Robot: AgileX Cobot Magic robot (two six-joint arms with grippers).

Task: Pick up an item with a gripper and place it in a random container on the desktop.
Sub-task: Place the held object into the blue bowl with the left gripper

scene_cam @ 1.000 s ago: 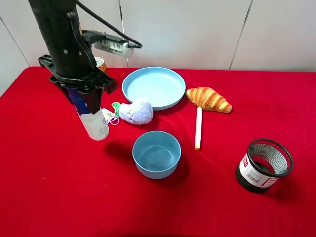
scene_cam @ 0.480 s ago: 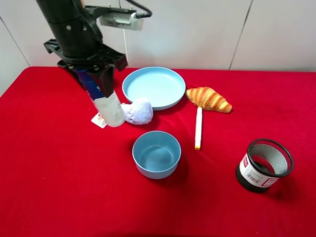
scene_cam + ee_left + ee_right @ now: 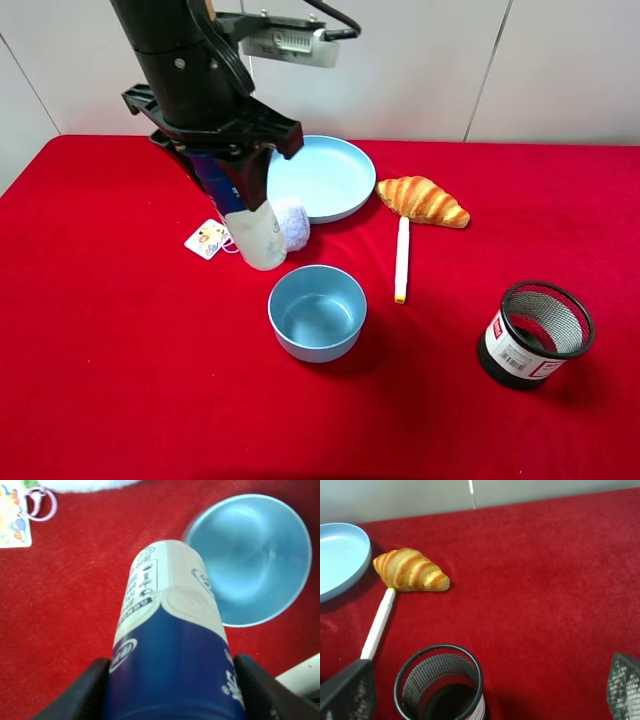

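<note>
My left gripper (image 3: 236, 172) is shut on the bottle (image 3: 250, 215), a translucent white one with a blue label, and holds it off the red cloth, base down and tilted. The bottle's base hangs just up and left of the small deep light-blue bowl (image 3: 317, 312). In the left wrist view the bottle (image 3: 167, 625) fills the middle between the fingers (image 3: 87, 695), and the bowl (image 3: 250, 560) lies just beyond its base. Its cap is hidden. My right gripper (image 3: 485, 687) is open and empty, held up in front of the black mesh cup (image 3: 440, 685); it is outside the high view.
A wide light-blue plate (image 3: 325, 175) lies behind the bowl, with a pale plush toy (image 3: 292, 225) and a tag card (image 3: 207, 238) by the bottle. A croissant (image 3: 422, 200) and a white pen (image 3: 402, 258) lie to the right. The mesh cup (image 3: 535, 333) stands front right.
My left arm has carried the bottle to the right, from the left side of the cloth to just beside the bowl. Nothing else has moved.
</note>
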